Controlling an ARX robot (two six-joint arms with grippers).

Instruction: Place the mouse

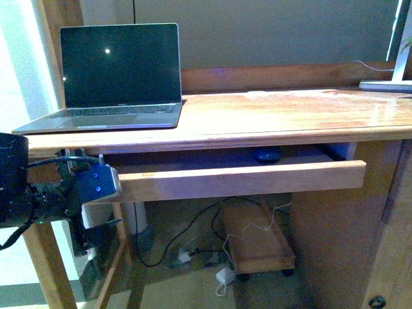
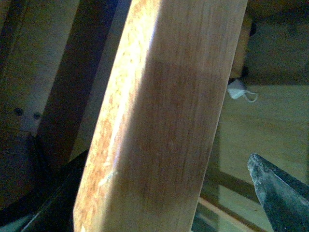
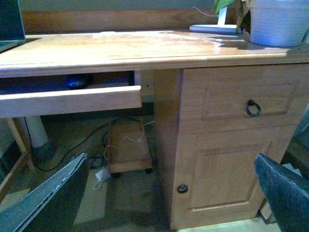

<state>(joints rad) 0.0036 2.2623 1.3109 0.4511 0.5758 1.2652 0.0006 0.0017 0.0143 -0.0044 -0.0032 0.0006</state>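
The mouse (image 1: 266,154) lies inside the open drawer (image 1: 232,180) that hangs below the wooden worktop (image 1: 277,112), toward the drawer's right part and back under the worktop's front edge. It is small, dark and domed, and nothing touches it. The right wrist view shows it in the same place, behind the drawer front.

The left end effector (image 1: 106,196) is at the left end of the drawer front. In the left wrist view its fingers (image 2: 280,193) are spread with the wooden front board between them. One finger stands clearly apart from the wood. Whether the other touches it I cannot tell.

The right end effector (image 3: 170,159) is spread wide with nothing between its fingers (image 3: 48,203), and it faces the cabinet door (image 3: 231,169) at the right of the desk, well apart from the mouse.

An open laptop (image 1: 119,71) with a dark screen sits on the left of the worktop. A white lamp base (image 1: 386,84) rests at the far right, with a pale plant pot (image 3: 280,21) near it. A low wooden cart (image 1: 257,241) and loose cables sit on the floor below
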